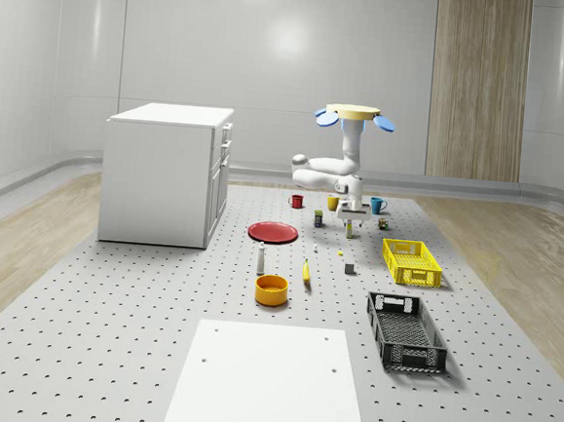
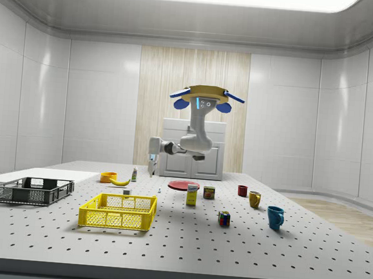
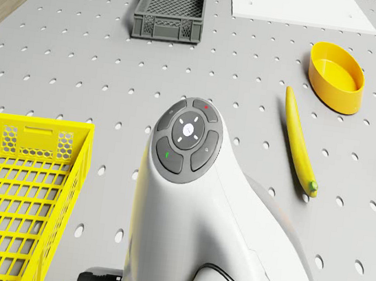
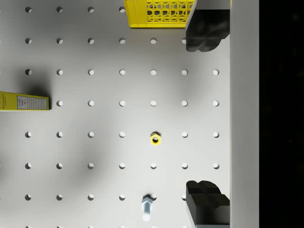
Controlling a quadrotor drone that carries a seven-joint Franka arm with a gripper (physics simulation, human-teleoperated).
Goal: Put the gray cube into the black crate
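Jaws stood wide apart and empty above the perforated tabletop [image 4: 95, 118] as the drone [image 1: 354, 114] hovered over it. Black crate [image 1: 405, 331] lay well beyond the jaws, past the yellow crate [image 1: 411, 261]; gray cube [image 1: 350, 268] sat between, nearer the jaws.

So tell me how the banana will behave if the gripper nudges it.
The banana lies flat on the table, so tipping seems unlikely. Its curve suggests it would probably pivot rather than slide straight. It looks smooth, so it may slip.
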